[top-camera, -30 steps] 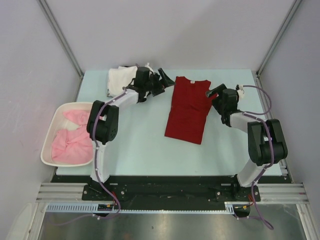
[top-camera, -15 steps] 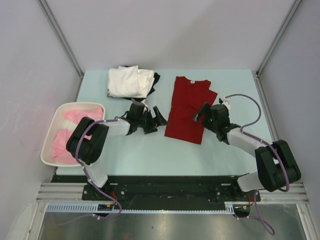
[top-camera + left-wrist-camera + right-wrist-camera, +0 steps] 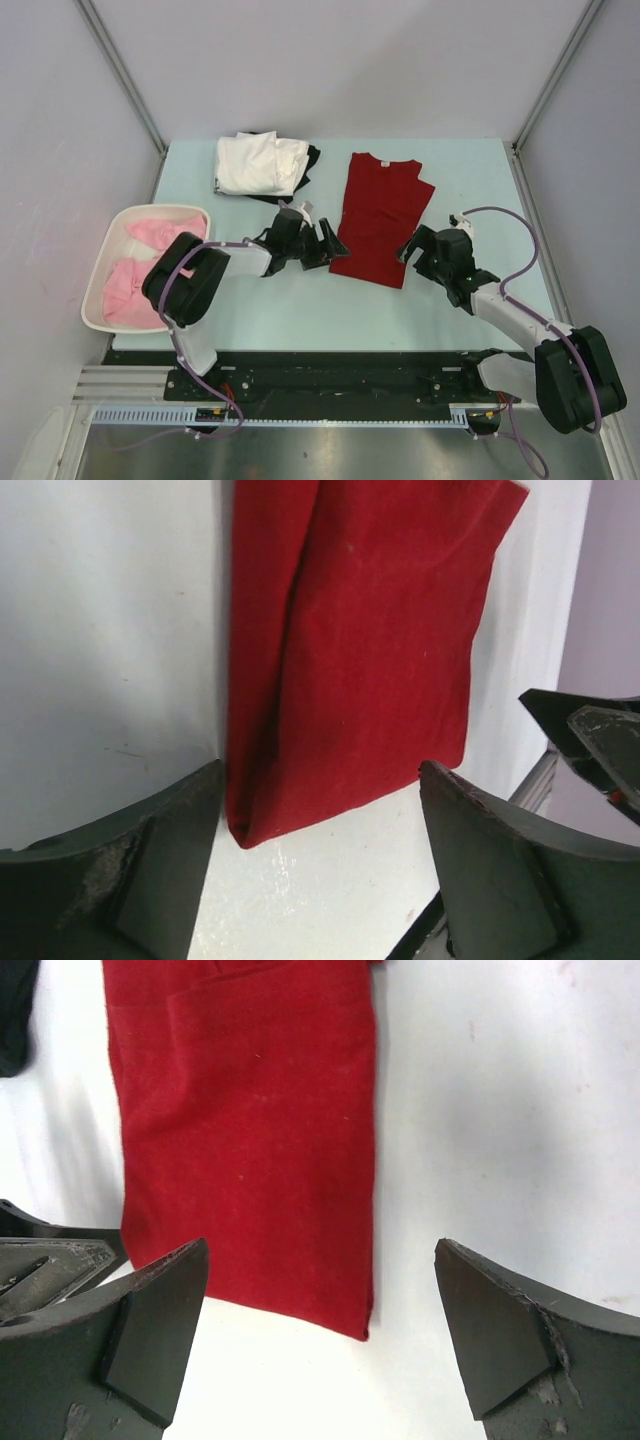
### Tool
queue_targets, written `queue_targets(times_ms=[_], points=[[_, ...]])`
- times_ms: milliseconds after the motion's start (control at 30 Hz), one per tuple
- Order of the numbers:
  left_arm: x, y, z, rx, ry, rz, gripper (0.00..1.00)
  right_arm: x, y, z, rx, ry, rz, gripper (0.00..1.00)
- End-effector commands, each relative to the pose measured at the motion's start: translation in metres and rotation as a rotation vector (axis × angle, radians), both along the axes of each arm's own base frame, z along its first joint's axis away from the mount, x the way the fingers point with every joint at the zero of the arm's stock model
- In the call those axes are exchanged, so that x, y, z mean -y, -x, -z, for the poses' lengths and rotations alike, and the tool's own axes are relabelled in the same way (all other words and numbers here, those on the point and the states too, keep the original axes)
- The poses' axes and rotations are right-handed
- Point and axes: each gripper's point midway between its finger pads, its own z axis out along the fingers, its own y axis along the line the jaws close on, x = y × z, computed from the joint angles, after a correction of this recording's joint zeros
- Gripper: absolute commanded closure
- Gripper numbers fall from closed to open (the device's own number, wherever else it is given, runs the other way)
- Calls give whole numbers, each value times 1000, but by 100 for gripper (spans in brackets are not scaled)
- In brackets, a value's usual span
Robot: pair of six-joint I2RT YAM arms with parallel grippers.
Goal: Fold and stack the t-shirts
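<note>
While both L gripper (image 3: pixel 330 247) and R gripper (image 3: pixel 410 250) are standing wide-open by its near hem corners, dark red t-shirt (image 3: pixel 378 215) is lying lengthwise near-far, collar pointing far.

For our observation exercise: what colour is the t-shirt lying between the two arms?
The t-shirt is dark red, clearest in the top external view.

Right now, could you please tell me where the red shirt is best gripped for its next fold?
I'd grip the red shirt at its two near hem corners, the left claw from the left, the right claw from the right. It lies flat as a long strip, and both open claws flank that hem.
</note>
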Motion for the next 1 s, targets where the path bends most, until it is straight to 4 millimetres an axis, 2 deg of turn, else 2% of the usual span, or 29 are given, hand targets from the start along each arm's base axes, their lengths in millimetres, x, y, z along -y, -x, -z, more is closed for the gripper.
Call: queue_targets(times_ms=[0,33,133,167,267,300,467,567,733,767,867,967], points=[[6,22,29,-86,-85,28,19,11,15,14,-44,28,9,0],[7,24,30,-85,-85,35,23,11,16,15,-45,26,4,0],[9,30,35,-93,-67,46,63,13,22,22,-60,24,9,0],[9,31,37,-99,-71,44,99,13,24,25,-65,22,6,0],[9,36,41,-105,-67,43,100,10,30,33,-80,11,-6,2],[11,38,41,-104,-64,47,100,8,26,31,-60,-6,-3,3],[18,50,45,-123,-51,64,100,-2,29,52,-103,-49,-26,6],[20,55,45,-122,-31,63,100,-16,27,54,-105,-100,-58,9],[23,64,45,-122,-22,69,100,-33,28,64,-141,-160,-87,23],[23,64,45,-118,-20,68,100,-36,32,65,-146,-166,-100,29],[21,65,45,-118,-22,67,100,-39,38,68,-160,-152,-121,35],[20,66,45,-116,-23,65,100,-33,48,71,-178,-112,-111,39]])
